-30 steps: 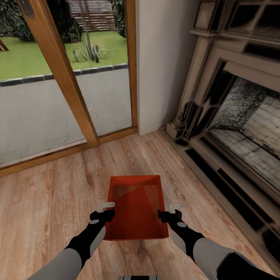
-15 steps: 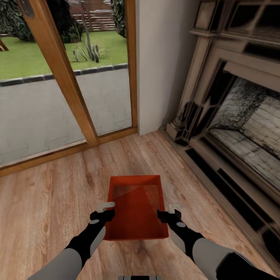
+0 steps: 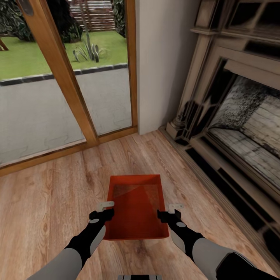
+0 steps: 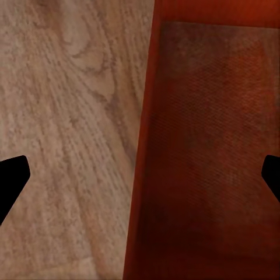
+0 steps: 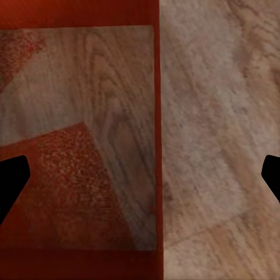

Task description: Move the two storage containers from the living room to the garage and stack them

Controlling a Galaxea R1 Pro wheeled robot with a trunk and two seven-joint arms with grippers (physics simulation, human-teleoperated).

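One orange-red storage container (image 3: pixel 136 210) lies on the light wood-plank floor (image 3: pixel 46 202) of the living room, its open top facing up. My left gripper (image 3: pixel 105 210) is at its left long wall and my right gripper (image 3: pixel 170 212) at its right long wall. In the left wrist view the left gripper (image 4: pixel 140 181) is open, its fingertips (image 4: pixel 11 178) far apart on either side of the container wall (image 4: pixel 146 146). The right gripper (image 5: pixel 140 181) is open the same way over the other container wall (image 5: pixel 157 116). The second container is out of view.
A wood-framed glass door (image 3: pixel 70 77) stands ahead on the left, a pale wall section (image 3: pixel 163 58) ahead, and the fireplace (image 3: pixel 241 128) runs along the right, with its low hearth step (image 3: pixel 217 182) close to the container.
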